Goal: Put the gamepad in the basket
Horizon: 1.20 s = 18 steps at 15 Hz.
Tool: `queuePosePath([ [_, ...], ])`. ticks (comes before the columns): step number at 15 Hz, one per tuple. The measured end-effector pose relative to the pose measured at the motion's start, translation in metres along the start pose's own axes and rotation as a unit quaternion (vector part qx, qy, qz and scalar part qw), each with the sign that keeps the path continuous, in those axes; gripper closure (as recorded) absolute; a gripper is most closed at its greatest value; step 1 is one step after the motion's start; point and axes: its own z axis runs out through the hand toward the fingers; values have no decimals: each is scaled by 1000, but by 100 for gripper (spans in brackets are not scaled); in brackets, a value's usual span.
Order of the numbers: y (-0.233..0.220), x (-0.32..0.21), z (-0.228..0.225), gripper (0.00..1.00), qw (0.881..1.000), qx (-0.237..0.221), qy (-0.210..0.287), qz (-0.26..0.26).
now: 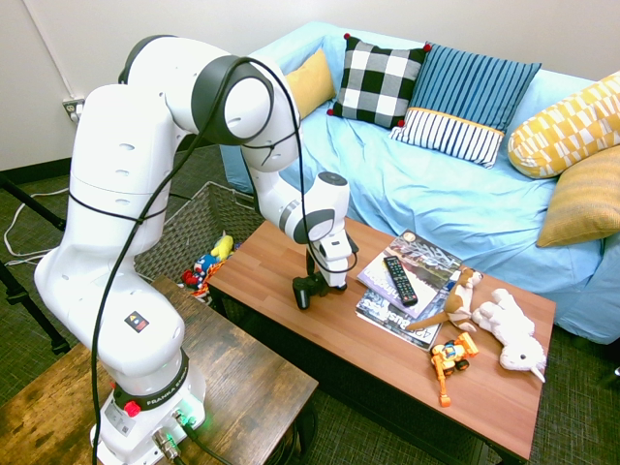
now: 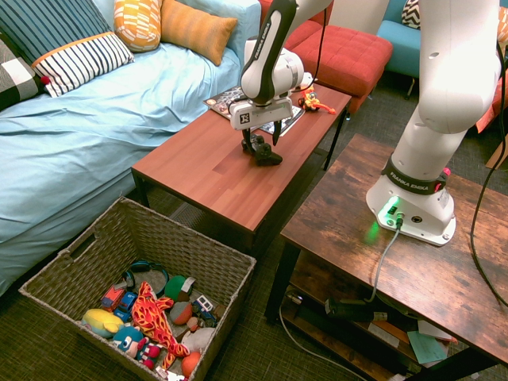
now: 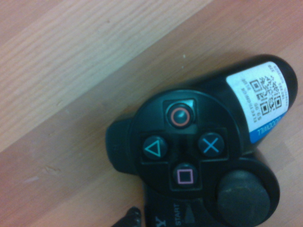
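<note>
From my station I had the Franka gripper (image 2: 263, 136) low over the coffee table (image 2: 198, 159), its two fingers spread apart on either side of part of the black PlayStation-style gamepad (image 2: 262, 151). I could not tell whether either finger touched it. The gamepad lay on the wood, near the table's long edge on the side of the robot's base. Up close, the wrist view gave me its triangle, circle, cross and square buttons, one thumbstick (image 3: 243, 198) and a white-and-blue QR sticker (image 3: 259, 98) on a handle.

The wicker basket (image 2: 87, 274) stood on the floor just beyond one end of the table, with a yellow plush toy (image 2: 102, 322), a flame-patterned cloth (image 2: 155, 319) and headphones (image 2: 129, 278) among the things inside. Elsewhere on the tabletop I had the black TV remote (image 1: 400, 280) on magazines (image 1: 387, 327), a brown-and-white plush dog (image 1: 458, 302), a white plush unicorn (image 1: 510, 329) and an orange toy digger (image 1: 449, 357).
</note>
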Motion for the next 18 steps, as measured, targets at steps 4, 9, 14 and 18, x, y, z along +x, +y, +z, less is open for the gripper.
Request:
queuePosePath([
  [4,1,2,9,100,1000,1,-6,2],
  [9,-6,-1,15,100,1000,17,-17,8],
  [14,-10,1,18,100,999,26,-25,7],
  [18,-16,-1,-1,100,999,47,-22,-12],
])
